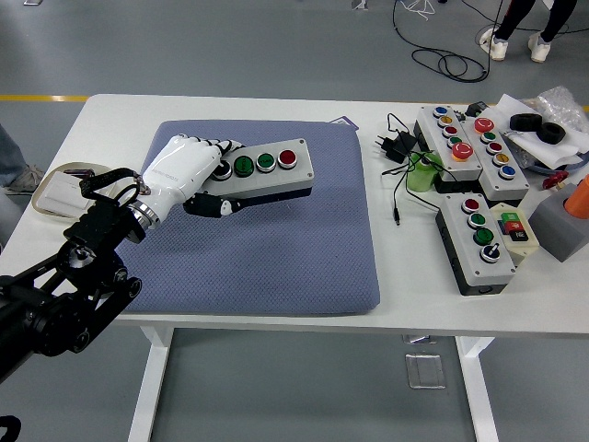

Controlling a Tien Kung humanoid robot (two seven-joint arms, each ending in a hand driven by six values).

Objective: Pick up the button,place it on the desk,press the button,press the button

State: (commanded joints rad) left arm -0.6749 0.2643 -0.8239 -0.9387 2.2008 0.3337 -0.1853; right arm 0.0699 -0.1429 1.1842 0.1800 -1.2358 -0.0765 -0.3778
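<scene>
So the white table [276, 322] carries a blue mat [276, 249], and above it I hold the button box [262, 170] lifted in my left hand [184, 170], fingers clamped round its left end. The pick-up looks done; next it needs setting down flat on the desk, then pressing.

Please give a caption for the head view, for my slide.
Left hand grips the button box above the blue mat.

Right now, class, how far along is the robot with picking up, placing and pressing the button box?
Pick-up looks done: the left hand grips the button box by its left end, over the blue mat. Placing it on the desk remains, then both presses.
</scene>
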